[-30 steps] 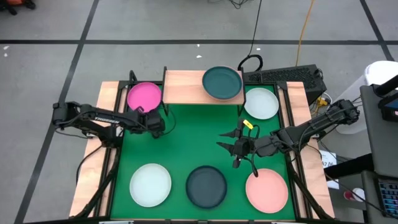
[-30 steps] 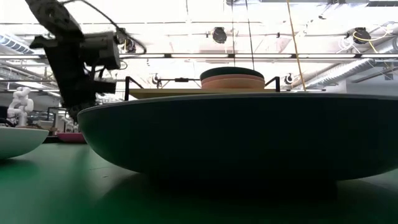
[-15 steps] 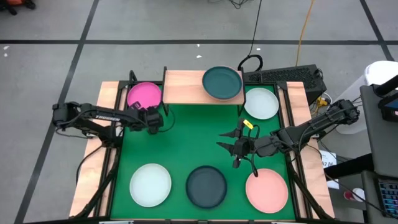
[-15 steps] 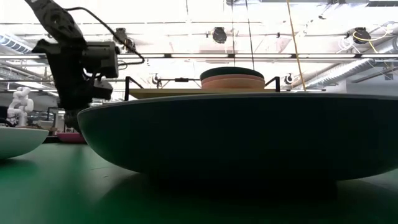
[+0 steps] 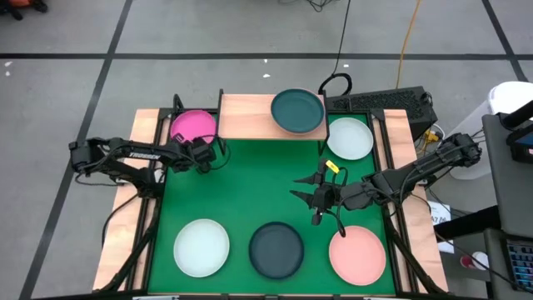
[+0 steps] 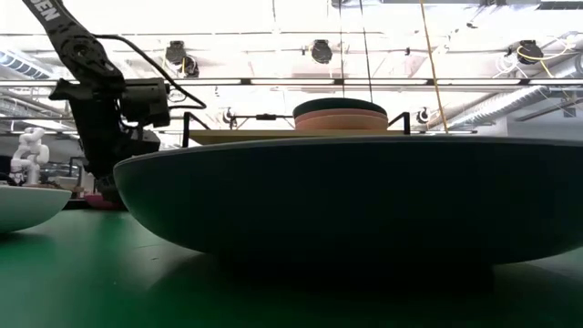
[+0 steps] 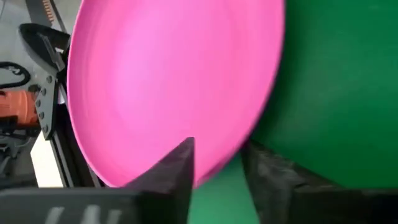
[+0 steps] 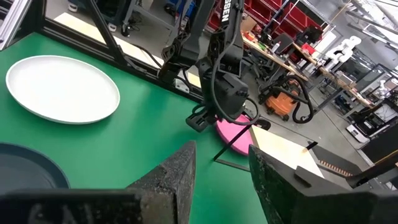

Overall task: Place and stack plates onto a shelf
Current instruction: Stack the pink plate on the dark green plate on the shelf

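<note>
A magenta plate [image 5: 191, 127] lies on the table's far left, beside the light-wood shelf [image 5: 250, 117]. My left gripper [image 5: 206, 150] is at its near right rim, open, with the rim [image 7: 219, 169] between the fingers. On the shelf's right half stands a stack of plates [image 6: 339, 116] with a dark teal one [image 5: 297, 111] on top. A white plate [image 5: 350, 138] lies right of the shelf. A white [image 5: 201, 247], a dark [image 5: 277, 249] and a salmon plate [image 5: 357, 255] lie along the near edge. My right gripper [image 5: 296, 188] hovers open over the mat's middle right. My left gripper has one finger [image 7: 179, 171] over the magenta plate's inside and the other [image 7: 268, 177] outside its rim, coming low from the near side. Whether either finger touches the plate cannot be told.
The green mat [image 5: 250, 187] has free room in its middle. Black frame rails [image 5: 154, 200] run along the left and right sides. A keyboard [image 5: 383, 102] and cables lie behind the shelf. The shelf's left half is bare wood.
My left gripper has moved toward the table's far edge and down, to the magenta plate's rim. The plates and my right arm have kept still.
</note>
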